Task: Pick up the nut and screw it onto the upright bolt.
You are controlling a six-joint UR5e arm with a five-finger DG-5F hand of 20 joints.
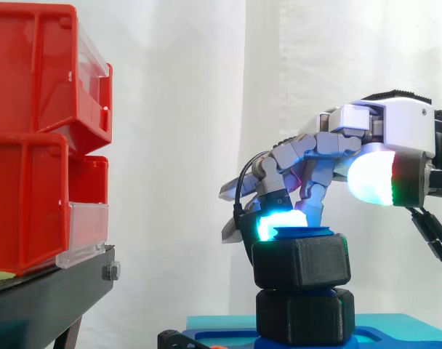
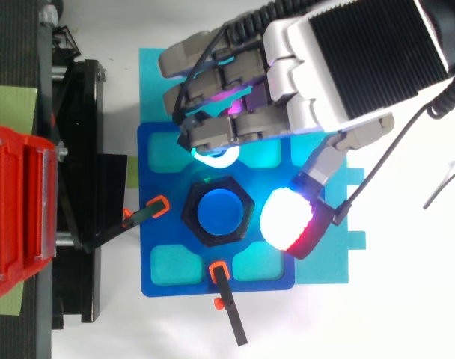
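The black hex nut sits on the upright blue bolt, whose top shows just above it. Under the nut a second black hex piece stands on the blue plate. My hand hovers over the nut from the right, open, with loosely bent fingers. A cyan-glowing fingertip is just beyond the nut's far side, not touching it. The white-and-red thumb pad hangs higher, off the nut's right side. Nothing is held.
Two black clamps with orange tips point at the nut from the left and the front. The blue plate lies on a cyan mat. Red bins on a black stand rise at the left.
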